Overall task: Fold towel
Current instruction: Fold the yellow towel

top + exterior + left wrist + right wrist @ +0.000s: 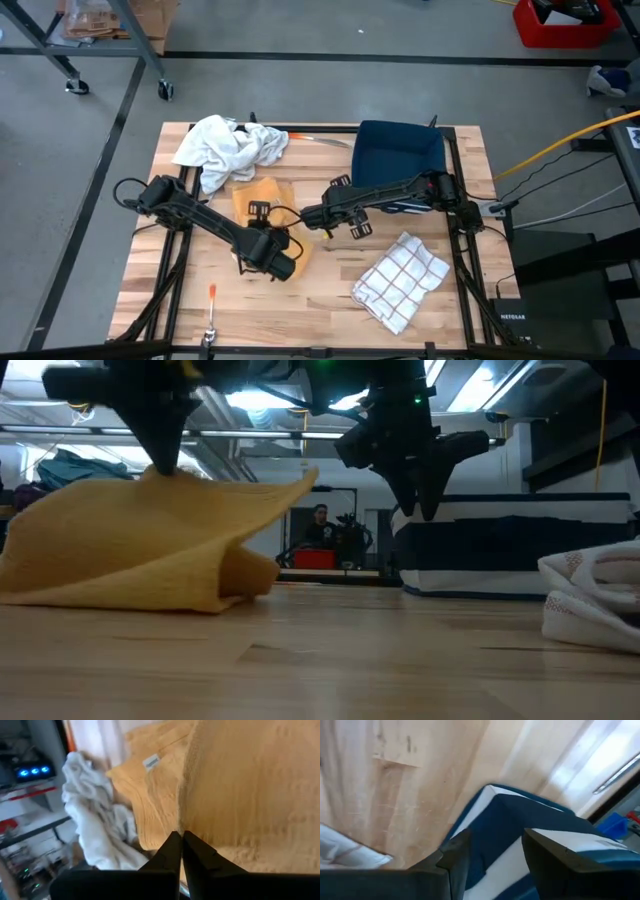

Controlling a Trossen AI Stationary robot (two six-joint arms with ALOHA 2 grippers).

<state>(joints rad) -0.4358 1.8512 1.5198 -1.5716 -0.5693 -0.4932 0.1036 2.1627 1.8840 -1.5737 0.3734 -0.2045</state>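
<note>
A yellow towel [258, 192] lies at the table's middle. In the low view it [130, 540] rises to a peak and its lower folds rest on the wood. My left gripper [163, 460] is shut on that peak; in the left wrist view the shut fingertips [181, 840] meet the cloth. My right gripper [420, 485] hangs open above the table to the towel's right, in front of the navy fabric bin, touching nothing. Its fingers [455, 855] stand apart over bare wood. My left gripper pinches an upturned edge of the yellow towel [186, 822] between its two shut fingers, slanting down from above. One layer or several, I cannot tell. That part is lifted into a peak [170, 475]; the rest drapes slack down to the table.
A crumpled white towel [228, 148] lies at the far left, the navy fabric bin at the far right, and a white checked towel [400, 282] near right. An orange-handled tool [212, 293] lies near the front edge. Bare wood shows at front centre.
</note>
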